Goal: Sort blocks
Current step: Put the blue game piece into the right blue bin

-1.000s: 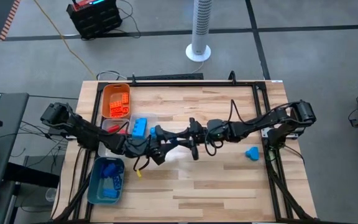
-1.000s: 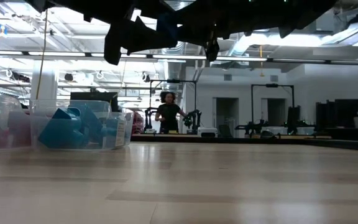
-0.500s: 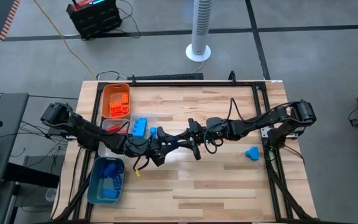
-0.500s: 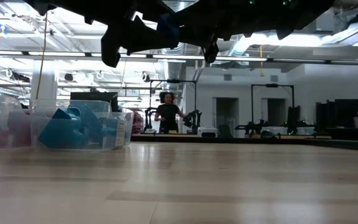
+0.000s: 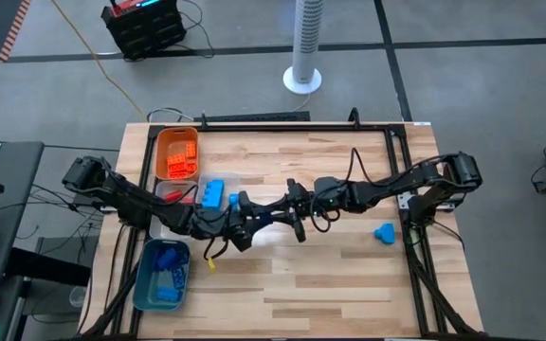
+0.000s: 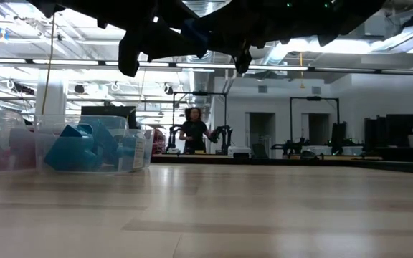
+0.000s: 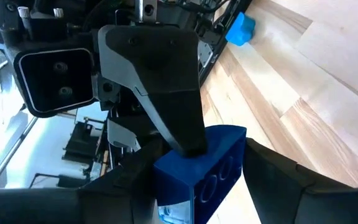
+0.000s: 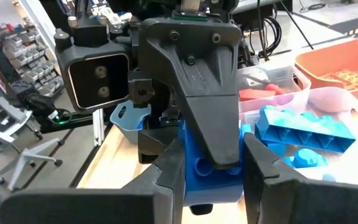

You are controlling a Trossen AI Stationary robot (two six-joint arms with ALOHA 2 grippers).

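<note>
Wooden bench (image 5: 330, 275), mid-air handover above its middle: right claw (image 8: 210, 163) pinching a blue block (image 8: 199, 168), left claw (image 7: 197, 180) half-spread around the same block. Close left fully before right releases, then carry to the blue tray (image 5: 145, 284).

Grey floor (image 5: 482, 142), white tower fan (image 5: 304, 47), ceiling strip lights (image 6: 77, 66)
</note>
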